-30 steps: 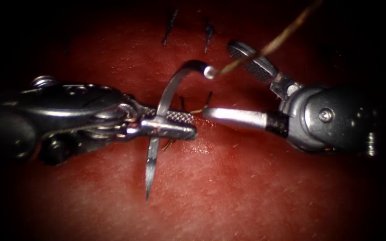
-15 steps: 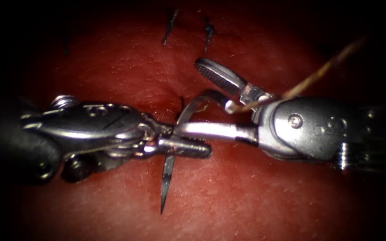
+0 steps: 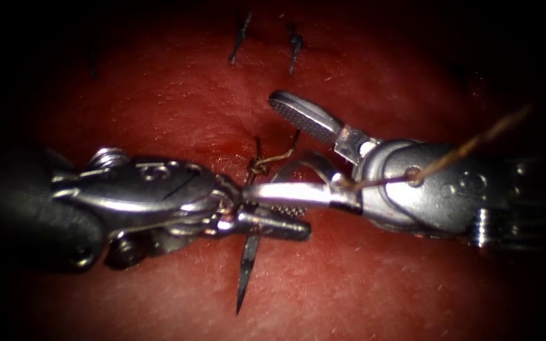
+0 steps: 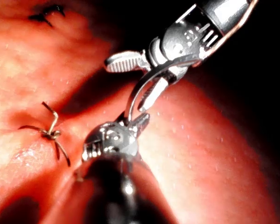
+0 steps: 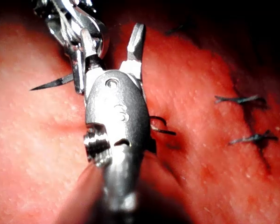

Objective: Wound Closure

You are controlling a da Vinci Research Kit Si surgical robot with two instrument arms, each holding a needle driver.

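Observation:
My left tool [image 3: 301,228] comes in from the left, shut on the curved needle [image 3: 246,278] about a third of the way back from its point. The point hangs free above the tissue [image 3: 361,290], not in it. The needle's rear arc [image 3: 304,156] rises between the open jaws of my right tool [image 3: 261,145]. Tan thread [image 3: 475,144] runs from the needle's end up to the right. In the left wrist view my left tool [image 4: 136,122] grips the needle [image 4: 139,91] beneath the right tool [image 4: 177,42]. The right wrist view shows the needle's point [image 5: 51,83] beside the right tool [image 5: 113,51].
A knotted tan stitch [image 3: 259,167] with short ends crosses the cut just behind the jaws; it also appears as a knot [image 4: 50,133] in the left wrist view. Two dark older stitches [image 3: 240,38] lie farther back, seen as dark stitches [image 5: 240,99] in the right wrist view.
The left tool has carried the needle down and to the right. The right tool has moved left and down until its open jaws straddle the needle's rear arc. The thread now lies lower.

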